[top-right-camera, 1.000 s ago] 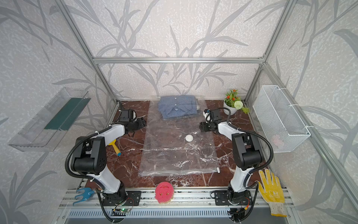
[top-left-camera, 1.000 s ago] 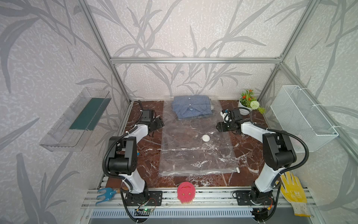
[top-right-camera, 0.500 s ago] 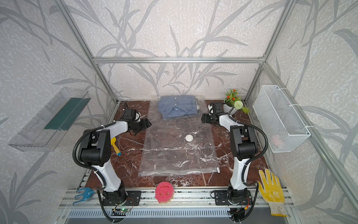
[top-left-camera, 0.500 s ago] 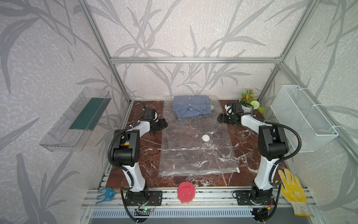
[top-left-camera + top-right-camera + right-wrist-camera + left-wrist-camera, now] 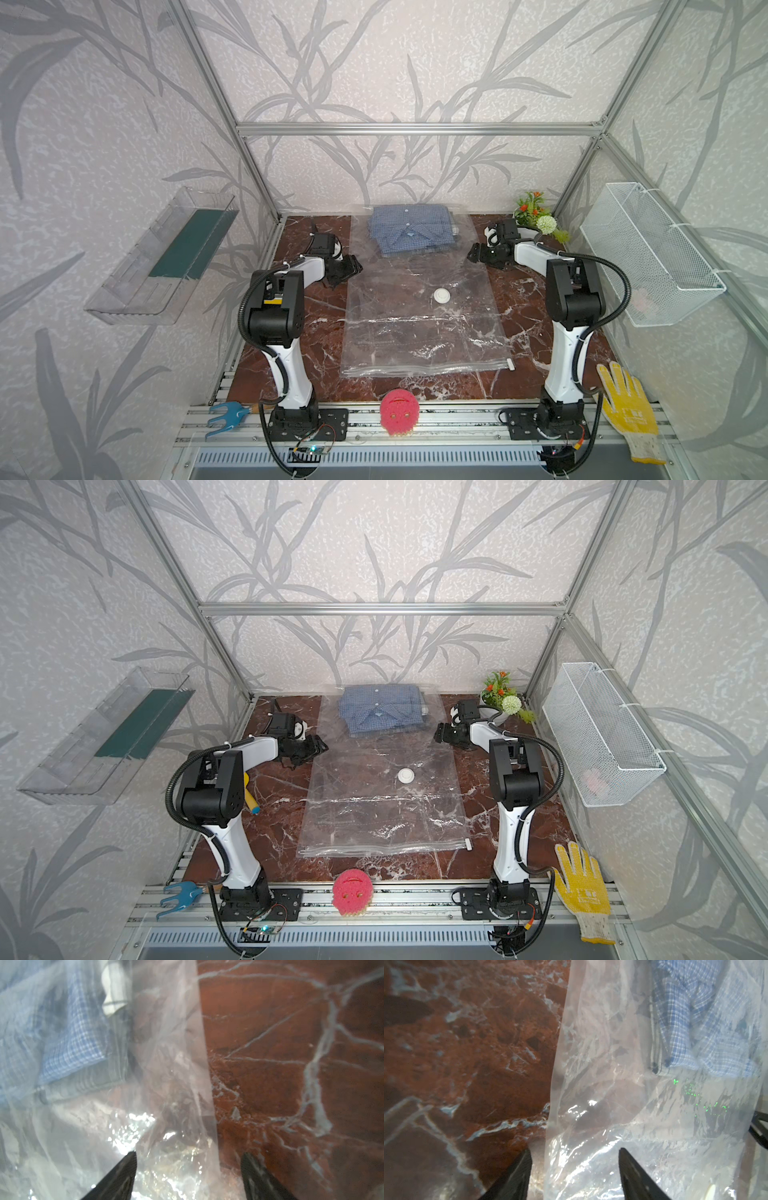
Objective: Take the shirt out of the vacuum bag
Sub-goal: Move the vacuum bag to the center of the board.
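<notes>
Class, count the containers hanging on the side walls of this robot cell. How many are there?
2. A clear plastic tray hangs on one side wall; a white wire basket hangs on the opposite one. None appears hidden.

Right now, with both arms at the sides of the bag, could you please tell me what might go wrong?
The left end effector and right end effector, both open, straddle only thin side edges of the bag; the film may slip or tear.
The shirt lies at the far end, away from the zip strip; if that is shut, tipping will not free it.
</notes>
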`<act>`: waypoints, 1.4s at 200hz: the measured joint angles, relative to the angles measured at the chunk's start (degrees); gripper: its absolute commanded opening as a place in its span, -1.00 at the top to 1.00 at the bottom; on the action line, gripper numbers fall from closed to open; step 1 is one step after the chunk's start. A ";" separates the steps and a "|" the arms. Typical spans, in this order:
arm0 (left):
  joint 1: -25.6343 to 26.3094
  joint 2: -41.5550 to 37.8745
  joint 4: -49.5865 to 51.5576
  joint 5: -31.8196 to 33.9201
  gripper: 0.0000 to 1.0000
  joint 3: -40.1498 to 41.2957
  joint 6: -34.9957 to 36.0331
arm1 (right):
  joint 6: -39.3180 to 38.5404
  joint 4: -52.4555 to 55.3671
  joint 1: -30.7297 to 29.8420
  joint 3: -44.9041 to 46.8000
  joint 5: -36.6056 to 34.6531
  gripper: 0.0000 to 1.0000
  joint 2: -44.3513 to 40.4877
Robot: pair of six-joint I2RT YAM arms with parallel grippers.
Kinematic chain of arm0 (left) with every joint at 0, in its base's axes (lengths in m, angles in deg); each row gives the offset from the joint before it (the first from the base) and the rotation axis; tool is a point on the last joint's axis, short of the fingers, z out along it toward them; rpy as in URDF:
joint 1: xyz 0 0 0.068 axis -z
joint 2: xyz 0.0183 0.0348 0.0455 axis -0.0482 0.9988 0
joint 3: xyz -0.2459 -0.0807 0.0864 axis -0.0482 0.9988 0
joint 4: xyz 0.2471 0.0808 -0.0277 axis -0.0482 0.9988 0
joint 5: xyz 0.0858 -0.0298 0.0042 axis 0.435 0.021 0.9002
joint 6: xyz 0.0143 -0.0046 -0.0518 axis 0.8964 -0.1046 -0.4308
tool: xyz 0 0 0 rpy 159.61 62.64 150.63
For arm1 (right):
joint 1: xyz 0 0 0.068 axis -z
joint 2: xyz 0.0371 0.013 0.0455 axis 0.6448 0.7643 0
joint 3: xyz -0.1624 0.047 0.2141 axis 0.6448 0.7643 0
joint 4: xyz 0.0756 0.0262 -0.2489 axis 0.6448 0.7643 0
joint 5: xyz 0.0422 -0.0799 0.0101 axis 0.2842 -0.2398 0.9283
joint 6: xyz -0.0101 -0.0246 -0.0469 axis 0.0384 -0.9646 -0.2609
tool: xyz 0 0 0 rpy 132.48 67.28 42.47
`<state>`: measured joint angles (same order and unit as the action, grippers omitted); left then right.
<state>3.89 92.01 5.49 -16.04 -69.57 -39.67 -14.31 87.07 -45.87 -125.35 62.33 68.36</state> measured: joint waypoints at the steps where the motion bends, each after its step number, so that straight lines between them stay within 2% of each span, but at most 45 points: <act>1: 0.00 0.00 0.00 -0.02 -0.02 0.00 0.04 | -0.04 -0.02 -0.02 0.00 0.13 -0.41 0.00; 44: 0.00 -0.02 0.07 -0.42 0.60 -0.07 0.22 | 0.39 -0.83 -2.01 -0.98 3.87 0.16 1.68; 62: -0.09 -0.48 -0.17 1.05 1.00 0.31 0.11 | -0.24 0.79 -4.11 -4.44 4.20 0.42 3.85; 114: -2.21 -8.72 -3.85 8.24 1.00 9.53 -4.24 | -1.88 8.57 -11.13 -20.20 4.22 0.48 12.70; 136: -4.76 -11.41 -5.64 10.29 1.00 13.92 -6.62 | -2.14 12.87 -13.31 -29.31 4.26 0.48 17.44; 156: -6.88 -13.29 -6.82 12.39 1.00 17.38 -8.48 | -2.45 18.45 -15.43 -42.66 4.70 0.47 24.41; 185: -9.38 -14.75 -6.75 14.49 1.00 19.15 -10.88 | -1.20 26.29 -18.88 -71.19 5.51 0.45 39.60; 198: -10.12 -14.78 -7.08 14.51 1.00 19.15 -11.63 | 0.94 26.75 -20.02 -79.93 5.86 0.44 44.59; 210: -10.58 -14.78 -7.28 14.53 1.00 19.15 -12.04 | 3.30 25.42 -20.85 -82.18 6.34 0.41 46.38; 231: -10.67 -14.80 -7.45 14.34 1.00 19.15 -12.22 | 7.58 19.71 -21.64 -78.62 7.54 0.31 46.18; 239: -10.64 -14.91 -7.41 14.10 0.92 19.15 -12.09 | 7.98 18.38 -21.62 -77.88 7.74 0.24 46.16; 252: -10.56 -15.74 -6.73 14.01 0.71 19.15 -11.21 | 7.98 18.51 -21.62 -78.16 7.63 0.02 46.16; 260: -10.43 -16.76 -5.97 14.10 0.50 19.12 -10.73 | 7.26 19.54 -21.55 -79.34 6.99 -0.10 46.16; 280: -9.81 -21.51 -2.80 14.60 0.17 18.32 -9.18 | 4.87 23.21 -21.35 -80.39 4.48 -0.27 44.46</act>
<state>-5.93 70.51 2.69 -1.44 -51.25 -48.85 -9.43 110.28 -67.22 -205.74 66.81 112.81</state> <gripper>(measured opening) 0.353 0.606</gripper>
